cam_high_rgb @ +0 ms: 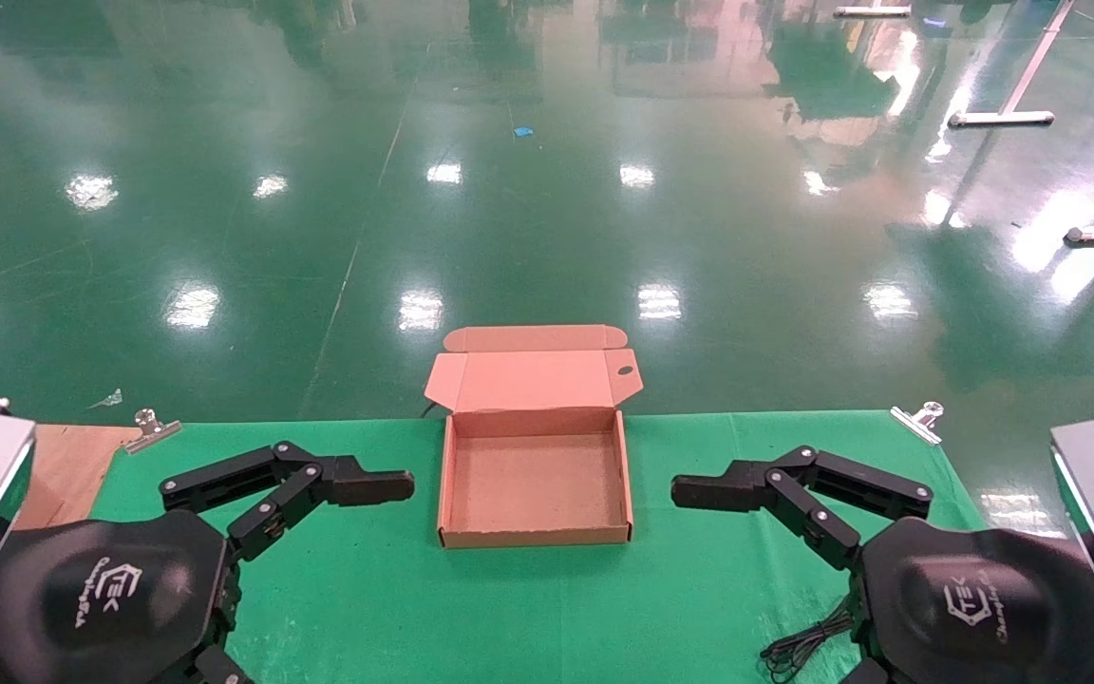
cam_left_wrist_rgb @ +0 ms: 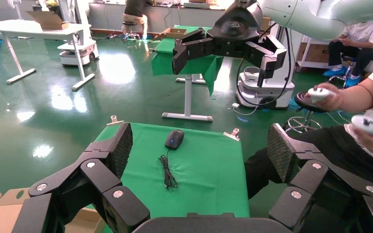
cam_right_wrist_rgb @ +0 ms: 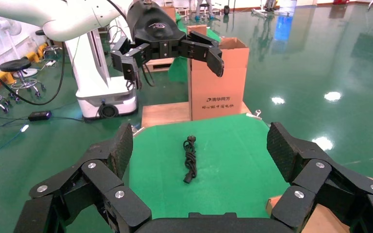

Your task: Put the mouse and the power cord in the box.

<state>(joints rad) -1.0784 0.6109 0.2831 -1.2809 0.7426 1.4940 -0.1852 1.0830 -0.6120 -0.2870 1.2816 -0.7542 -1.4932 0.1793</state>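
Box: shallow brown cardboard mailer, lid hinged back and open, interior bare, at the far middle of the green-clothed bench. Mouse: small glossy black oval on the right part of the bench, well apart from the box, beneath the raised right gripper and hidden by it in the head view; thin cable bunched in a narrow coil trailing back toward the middle. Power cord: thick black cable bundled into a slim hank, plug at one end, long axis running left to right, on the left part of the bench under the left gripper. Jaws of both grippers spread wide, holding nothing, turned inward toward the box. Likely nearer reach: right arm for mouse, left arm for cord.
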